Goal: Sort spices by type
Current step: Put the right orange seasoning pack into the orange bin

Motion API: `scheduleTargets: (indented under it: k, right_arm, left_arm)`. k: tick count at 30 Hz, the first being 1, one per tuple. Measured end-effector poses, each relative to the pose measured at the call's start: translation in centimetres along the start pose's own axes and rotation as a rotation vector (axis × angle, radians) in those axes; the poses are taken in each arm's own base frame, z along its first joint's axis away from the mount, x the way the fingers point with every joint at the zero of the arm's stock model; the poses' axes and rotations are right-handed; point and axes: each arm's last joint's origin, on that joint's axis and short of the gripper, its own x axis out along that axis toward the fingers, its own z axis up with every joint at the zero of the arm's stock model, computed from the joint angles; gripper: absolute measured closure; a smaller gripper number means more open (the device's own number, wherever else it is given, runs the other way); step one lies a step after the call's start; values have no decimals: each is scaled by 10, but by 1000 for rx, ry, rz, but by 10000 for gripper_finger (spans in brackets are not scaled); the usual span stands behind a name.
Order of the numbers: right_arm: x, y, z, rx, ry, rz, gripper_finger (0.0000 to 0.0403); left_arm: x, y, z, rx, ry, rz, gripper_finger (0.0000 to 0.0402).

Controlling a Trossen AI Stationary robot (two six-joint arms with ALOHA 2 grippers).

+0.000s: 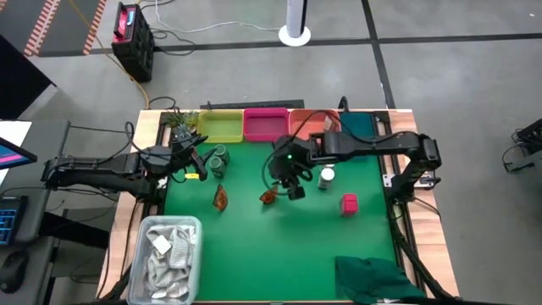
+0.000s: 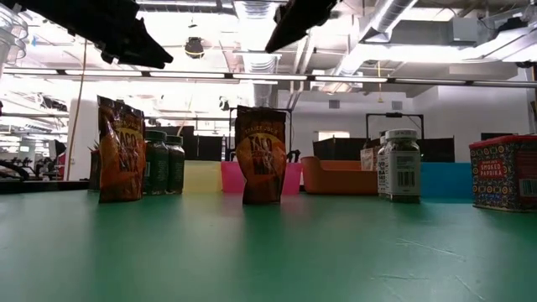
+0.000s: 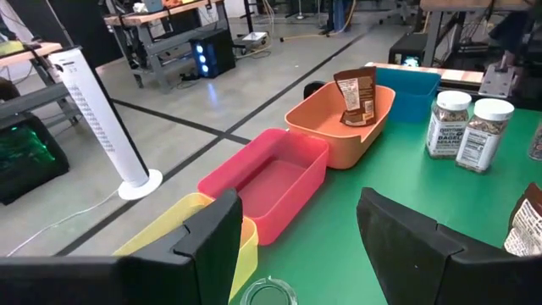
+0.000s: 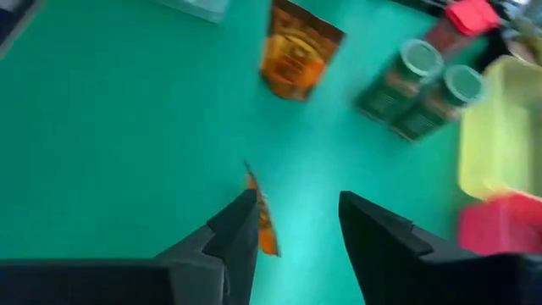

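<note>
Packets (image 1: 220, 198) three, green jars (image 1: 218, 157) two, left hand (image 3: 296, 246) apart, right hand (image 4: 292, 224) apart.

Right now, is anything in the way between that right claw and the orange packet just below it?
Nothing visible is. The right gripper hangs open directly above the standing orange packet, with only bare green mat around it. The second packet and the two dark green jars stand well off to the side.

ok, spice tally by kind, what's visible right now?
Orange-brown clear packets: 3
Dark green jars: 2
White-capped clear jars: 2
Pink boxes: 2 in view
Total: 9
</note>
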Motion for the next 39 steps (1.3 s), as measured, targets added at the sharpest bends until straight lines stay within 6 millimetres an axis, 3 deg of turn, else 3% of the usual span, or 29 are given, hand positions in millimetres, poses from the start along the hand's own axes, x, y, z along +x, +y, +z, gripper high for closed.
scheduleTargets:
  k: [2, 7, 10, 25, 29, 35, 39]
  right_arm:
    - [9, 0, -1, 22, 5, 36, 216]
    - [58, -2, -14, 16, 97, 97, 223]
    - [73, -3, -14, 11, 123, 108, 227]
    - [85, 0, -15, -41, 205, 156, 241]
    - [104, 5, -24, -53, 262, 184, 277]
    - [106, 4, -27, -62, 285, 190, 382]
    - [92, -3, -25, -38, 328, 123, 381]
  left_arm:
    - [0, 0, 0, 0, 0, 0, 178]
    - [0, 0, 0, 1, 1, 1, 178]
    - [0, 0, -2, 15, 17, 10, 178]
    - [0, 1, -3, 38, 28, 27, 178]
    - [0, 1, -3, 39, 28, 27, 178]
    - [0, 1, -3, 40, 30, 26, 178]
    - [0, 1, -3, 40, 29, 26, 178]
